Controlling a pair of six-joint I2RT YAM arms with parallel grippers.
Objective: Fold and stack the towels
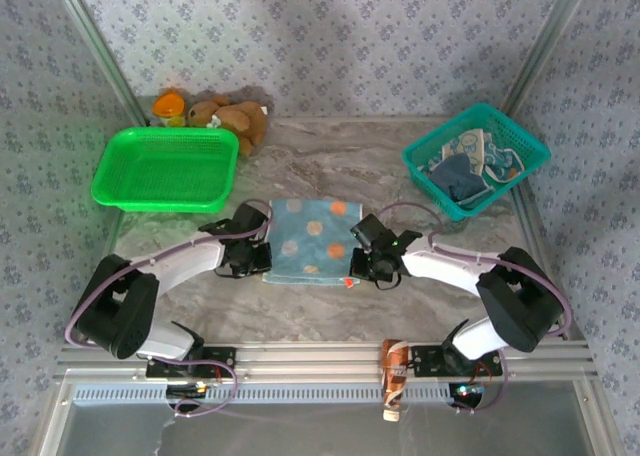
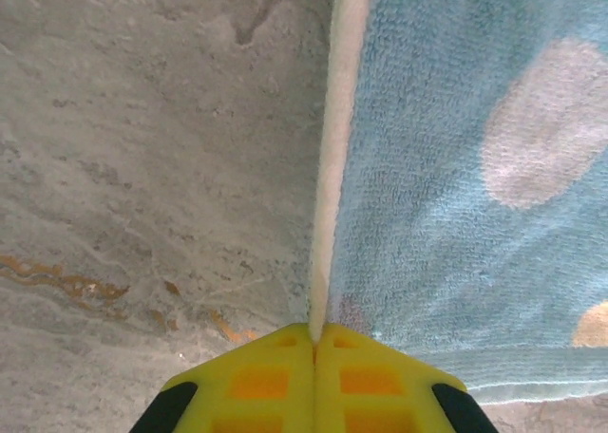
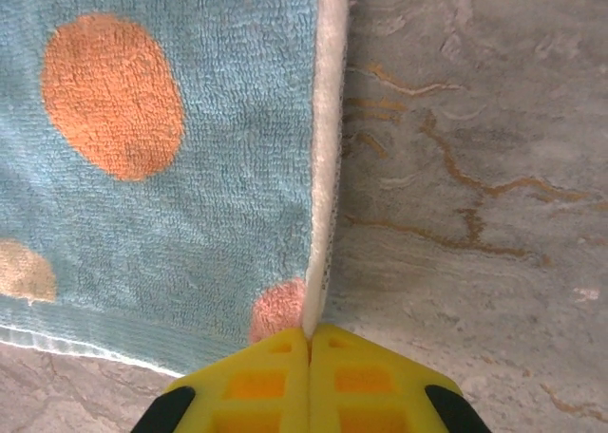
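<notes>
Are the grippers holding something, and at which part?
Both are shut on the dotted towel. The left gripper pinches its left hem at the near corner, the right gripper its right hem at the near corner.

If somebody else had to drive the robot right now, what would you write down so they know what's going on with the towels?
Left gripper: jaws shut on the near left corner of the polka-dot towel.
Right gripper: jaws shut on its near right corner.
That towel lies flat in the middle of the table. A blue-grey towel and a pale printed towel sit bunched in the teal basket at the far right.
Done: one towel spread out and gripped.
To do: fold it, then fold the others and stack them all.
</notes>
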